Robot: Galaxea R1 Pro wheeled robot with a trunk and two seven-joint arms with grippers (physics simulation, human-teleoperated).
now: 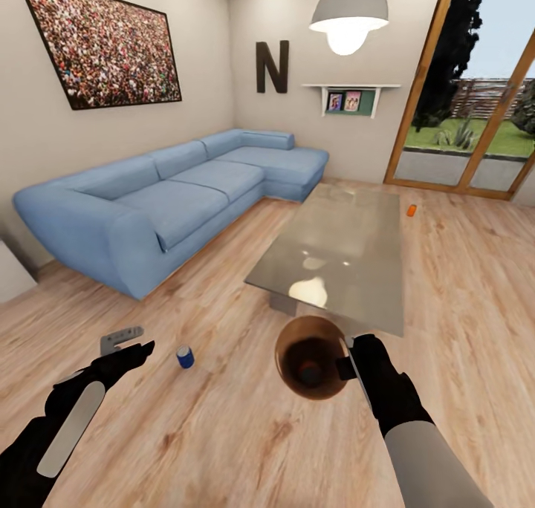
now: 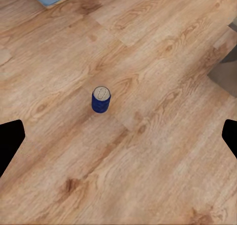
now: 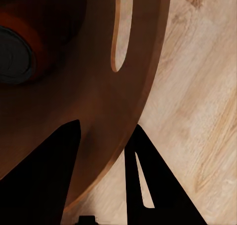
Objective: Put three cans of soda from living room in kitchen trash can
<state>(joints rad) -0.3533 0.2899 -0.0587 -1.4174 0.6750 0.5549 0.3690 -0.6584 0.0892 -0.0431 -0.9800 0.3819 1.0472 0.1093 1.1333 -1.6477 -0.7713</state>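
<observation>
One blue can (image 1: 184, 356), upright on the plank floor (image 1: 223, 434), just ahead of the left hand (image 1: 146, 347), fingers apart. Judged light, rigid, slick; grip mid-body. Orange can (image 1: 411, 210) far off beyond the coffee table (image 1: 334, 255). Bin (image 1: 312, 357), rim clamped by the right hand (image 1: 348, 362); an orange can (image 3: 19, 47) lies inside.

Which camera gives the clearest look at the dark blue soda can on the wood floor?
The left wrist view: the small dark blue soda can with the silvery top stands upright, unobstructed, on the planks. The head view shows it small, beside the left gripper.
</observation>
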